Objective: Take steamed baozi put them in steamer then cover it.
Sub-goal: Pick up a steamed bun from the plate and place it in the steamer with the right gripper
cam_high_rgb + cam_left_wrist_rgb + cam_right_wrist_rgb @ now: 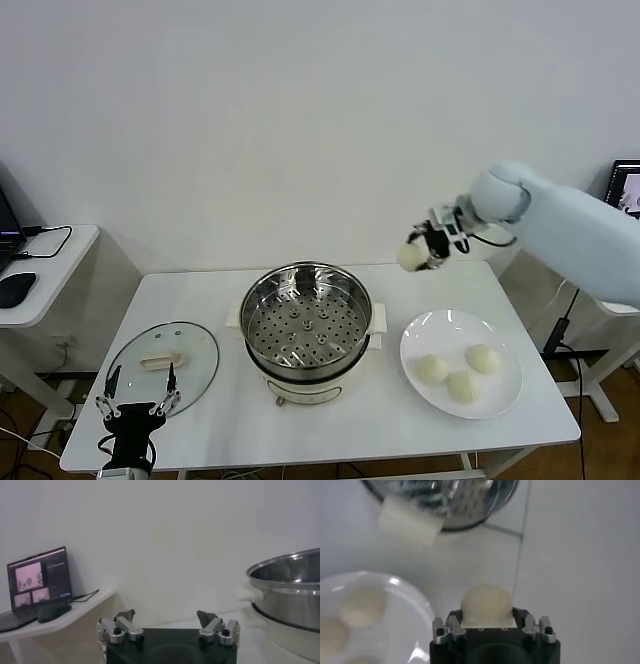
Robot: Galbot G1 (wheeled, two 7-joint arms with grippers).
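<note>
One bun (411, 257) clenched between the fingers (451, 628) of the right gripper (428, 249), up in the air over the table's (330, 435) far right part, above and behind the plate (505, 400). Three more buns (461, 384) on that plate, near one another, well apart from the carried one. Carrying step in hand, by the look of it: first bun lifted, not yet over the steamer (308, 325), whose holed tray sits bare. Next move probably calls for swinging left and toward the robot until over the open pot, lowering to the tray, then letting go gently so the soft dough keeps its shape. No real long axis to the bun: round all over, so no particular facing to keep. Lid (163, 365) flat on the table left of the steamer, handle (162, 360) up, its bar running roughly left to right. Left gripper (137, 408) parked well up at the near left corner beside the lid, fingers spread wide, gripping nothing.
</note>
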